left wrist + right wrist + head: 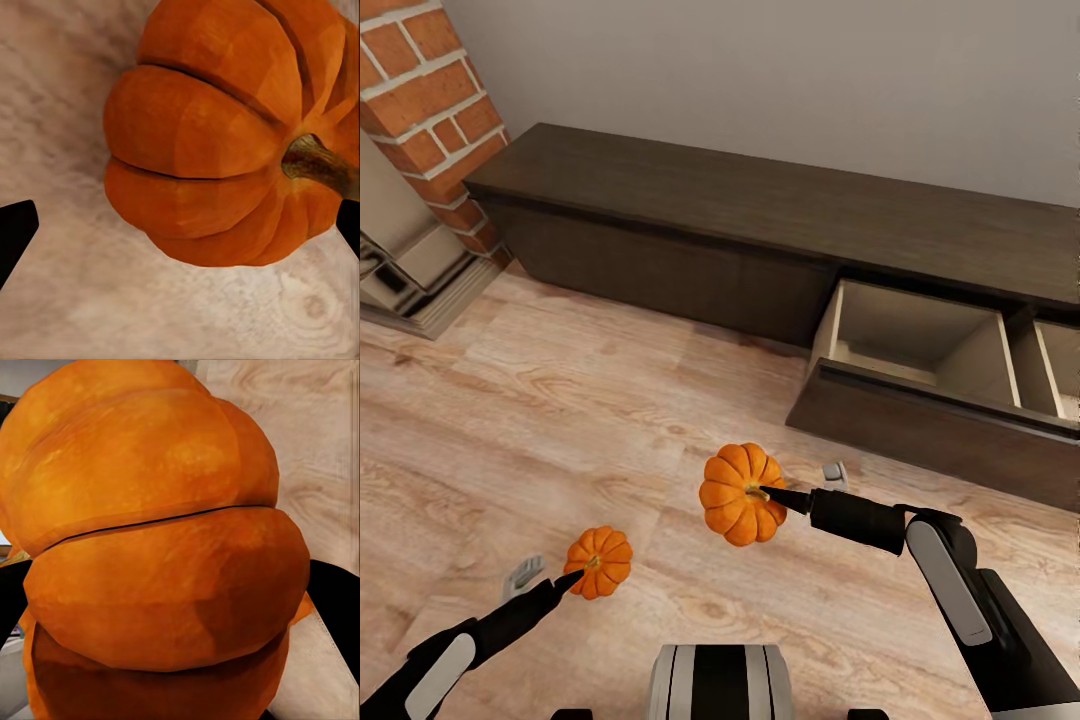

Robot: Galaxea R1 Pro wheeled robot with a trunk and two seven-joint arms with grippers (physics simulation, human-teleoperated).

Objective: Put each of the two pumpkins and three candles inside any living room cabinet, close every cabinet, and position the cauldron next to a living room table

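Left gripper (575,578) is open and empty above the smaller-looking pumpkin (600,562), which rests on the wooden floor (560,400); in the left wrist view that pumpkin (217,142) sits between the two dark fingertips (15,232), its stem against one of them. Two pumpkins are in sight, one at each gripper. Right gripper (785,497) is clamped on the second pumpkin (740,494), which hangs at its tip, nearer the cabinet (760,230); in the right wrist view this pumpkin (165,562) bulges between the fingers. One long low cabinet stands along the wall, with one pull-out front (930,425) drawn open at its right end, showing two pale compartments. A brick fireplace (420,150) stands at far left.
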